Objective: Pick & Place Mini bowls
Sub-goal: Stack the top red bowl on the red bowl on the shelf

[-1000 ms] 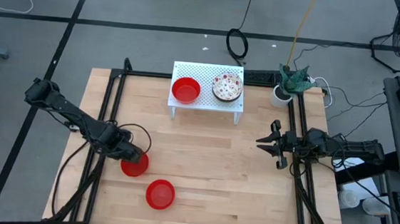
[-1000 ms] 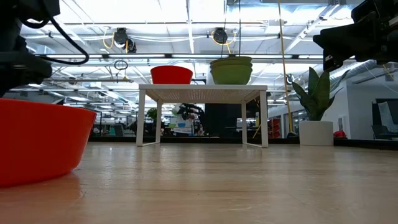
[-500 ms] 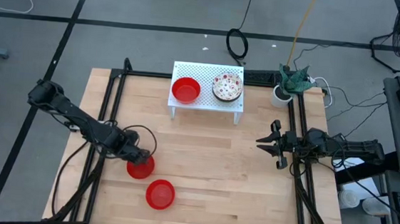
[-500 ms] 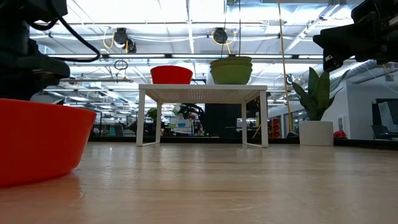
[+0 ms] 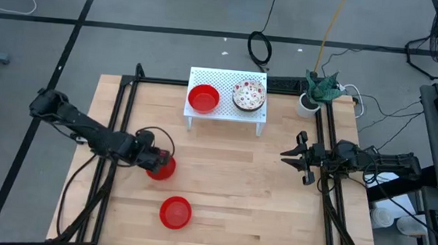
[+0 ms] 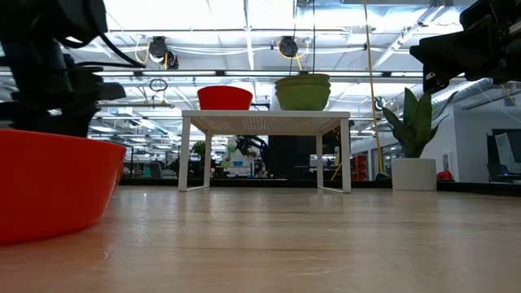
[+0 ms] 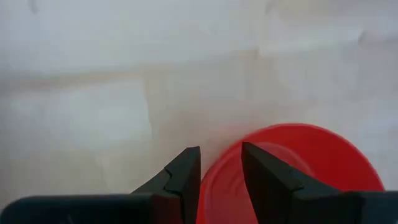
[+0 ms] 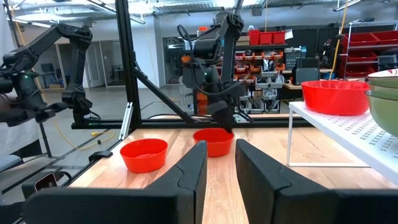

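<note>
My left gripper (image 5: 158,162) (image 7: 221,150) is part open at a plain red mini bowl (image 5: 162,168) (image 8: 213,142) at the table's middle left. A second red mini bowl (image 5: 175,212) (image 8: 144,154) rests on its base nearer the front edge. It fills the low view's left (image 6: 49,183) and mostly hides the first bowl there. At the far middle, a white perforated stand (image 5: 226,82) carries a red mini bowl (image 5: 203,98) and a white red-patterned mini bowl (image 5: 248,94). My right gripper (image 5: 288,154) (image 8: 219,149) waits open at the right edge. My left gripper stands astride the red bowl's rim (image 7: 214,175), with one finger (image 7: 261,174) inside the bowl and the other finger (image 7: 183,177) outside its wall. The fingers come steeply from above. The bowl stays upright, mouth up; I cannot tell whether it is clear of the table.
A white cup with a green plant (image 5: 308,104) stands at the far right corner, beside cables. Black frame rails (image 5: 121,123) run along the table's left and right sides. Bare wood lies between the stand and the front edge.
My left gripper has moved toward the table's far edge and a little to the right, turning its wrist, still part open at the red bowl. The bowl has moved with it, away from the second red bowl and nearer the stand, still upright.
</note>
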Controlling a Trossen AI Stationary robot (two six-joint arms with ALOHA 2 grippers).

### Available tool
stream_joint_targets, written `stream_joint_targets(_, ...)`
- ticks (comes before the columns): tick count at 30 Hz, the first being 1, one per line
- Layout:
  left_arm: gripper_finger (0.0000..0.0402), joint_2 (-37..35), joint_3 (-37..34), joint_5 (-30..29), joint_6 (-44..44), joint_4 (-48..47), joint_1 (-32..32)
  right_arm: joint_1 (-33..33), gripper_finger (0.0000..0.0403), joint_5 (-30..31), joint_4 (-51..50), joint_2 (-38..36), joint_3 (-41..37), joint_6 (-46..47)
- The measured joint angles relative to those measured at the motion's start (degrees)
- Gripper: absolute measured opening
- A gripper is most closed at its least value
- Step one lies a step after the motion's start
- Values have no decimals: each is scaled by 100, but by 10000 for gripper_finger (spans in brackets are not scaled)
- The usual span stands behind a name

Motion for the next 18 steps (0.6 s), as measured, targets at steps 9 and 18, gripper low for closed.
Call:
stream_joint_targets(9,120,0,1,-1045,919,37,698,1,73,0,1,-2,-2,-2)
stream_joint_targets(18,120,-455,2,667,1752,37,991,1,73,0,0,-2,0,0)
